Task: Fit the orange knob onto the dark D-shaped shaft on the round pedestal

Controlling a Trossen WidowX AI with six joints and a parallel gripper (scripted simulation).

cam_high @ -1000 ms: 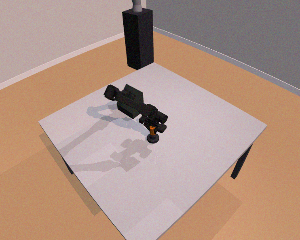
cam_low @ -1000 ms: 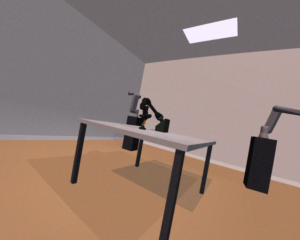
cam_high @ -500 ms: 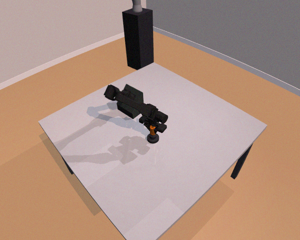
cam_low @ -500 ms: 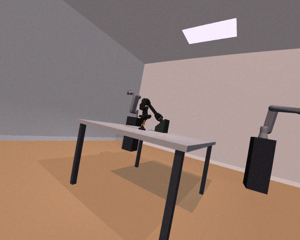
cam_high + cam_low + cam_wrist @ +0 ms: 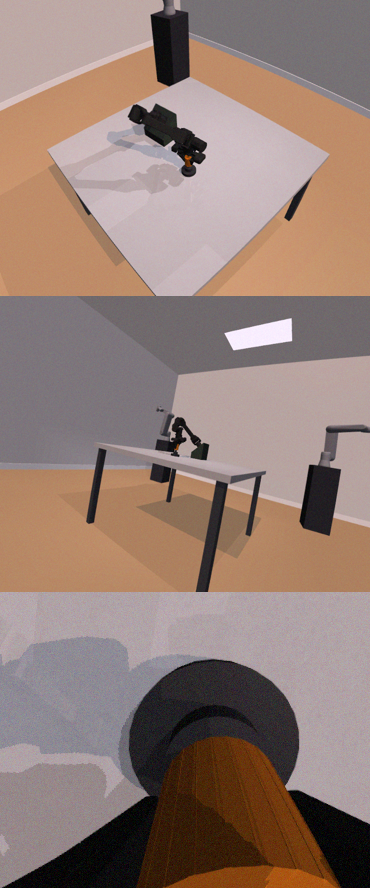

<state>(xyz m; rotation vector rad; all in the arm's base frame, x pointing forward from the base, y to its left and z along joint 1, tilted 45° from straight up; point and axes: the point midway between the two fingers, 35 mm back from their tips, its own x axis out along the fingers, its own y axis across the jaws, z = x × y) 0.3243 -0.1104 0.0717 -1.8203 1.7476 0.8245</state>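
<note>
The orange knob (image 5: 187, 162) (image 5: 176, 446) (image 5: 235, 762) is upright over the middle of the dark round pedestal (image 5: 189, 172) (image 5: 175, 454) (image 5: 215, 682). My gripper (image 5: 188, 158) (image 5: 176, 444) (image 5: 222, 806) points down and is shut on the knob, with a black finger on each side of it. In the wrist view the knob's lower end covers part of the pedestal's raised centre. The D-shaped shaft and the knob's hole are hidden. I cannot tell how far the knob is down on the shaft.
The pedestal stands on the pale table (image 5: 247, 191) (image 5: 135, 452). The arm's dark green base block (image 5: 160, 135) (image 5: 200, 451) is behind the pedestal. Grey arms on black stands (image 5: 171, 46) (image 5: 320, 496) are beyond the table. Arm shadows fall beside the pedestal.
</note>
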